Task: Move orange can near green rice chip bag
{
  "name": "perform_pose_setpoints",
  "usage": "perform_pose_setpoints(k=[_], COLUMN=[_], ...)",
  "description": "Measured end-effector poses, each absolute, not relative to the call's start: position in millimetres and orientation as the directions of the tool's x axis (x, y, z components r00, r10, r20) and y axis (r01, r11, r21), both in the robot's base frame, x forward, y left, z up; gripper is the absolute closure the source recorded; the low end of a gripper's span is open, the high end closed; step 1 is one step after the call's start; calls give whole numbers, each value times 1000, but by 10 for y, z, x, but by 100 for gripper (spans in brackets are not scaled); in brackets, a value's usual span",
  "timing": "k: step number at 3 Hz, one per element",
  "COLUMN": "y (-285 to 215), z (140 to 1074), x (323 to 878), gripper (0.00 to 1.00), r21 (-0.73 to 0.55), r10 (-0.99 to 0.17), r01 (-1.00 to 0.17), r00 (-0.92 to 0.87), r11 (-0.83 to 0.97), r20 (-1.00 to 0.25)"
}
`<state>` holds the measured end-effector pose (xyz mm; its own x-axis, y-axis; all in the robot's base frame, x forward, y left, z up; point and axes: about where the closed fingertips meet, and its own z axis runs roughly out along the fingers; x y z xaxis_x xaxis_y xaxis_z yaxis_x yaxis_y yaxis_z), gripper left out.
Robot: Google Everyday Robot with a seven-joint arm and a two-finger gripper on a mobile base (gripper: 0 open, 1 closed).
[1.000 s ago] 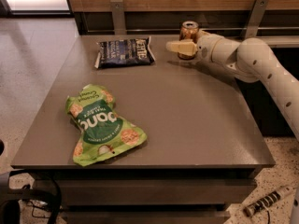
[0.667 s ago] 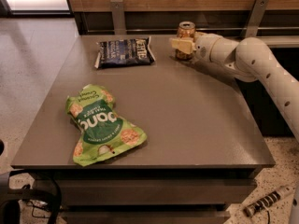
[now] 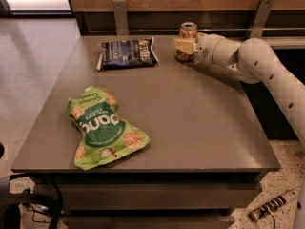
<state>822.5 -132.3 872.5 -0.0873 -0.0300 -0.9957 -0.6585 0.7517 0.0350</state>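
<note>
The orange can (image 3: 188, 31) is located upright at the far edge of the table (image 3: 200, 118), right of centre. The gripper (image 3: 184, 46) is positioned at the can, across its front face; it is closing on the can. The white arm (image 3: 267, 70) is extended in from the right. The green rice chip bag (image 3: 107, 128) is laid flat at the near left, well apart from the can. A dark blue chip bag (image 3: 127, 53) is laid left of the can.

Gripper (image 3: 185, 46) top centre, arm outstretched
</note>
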Motion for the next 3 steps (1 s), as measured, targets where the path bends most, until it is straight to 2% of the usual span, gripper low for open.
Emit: perform_pose_setpoints(k=[1, 2, 3], y=[-1292, -1277, -1413], z=[8738, 8772, 9157], x=[8226, 8225, 7935], gripper=[100, 100, 100], r21=[37, 39, 33], r10=[-28, -25, -29], r01=[-663, -668, -678], r00=[-88, -87, -79], r11=[748, 743, 734], r20=[-996, -996, -996])
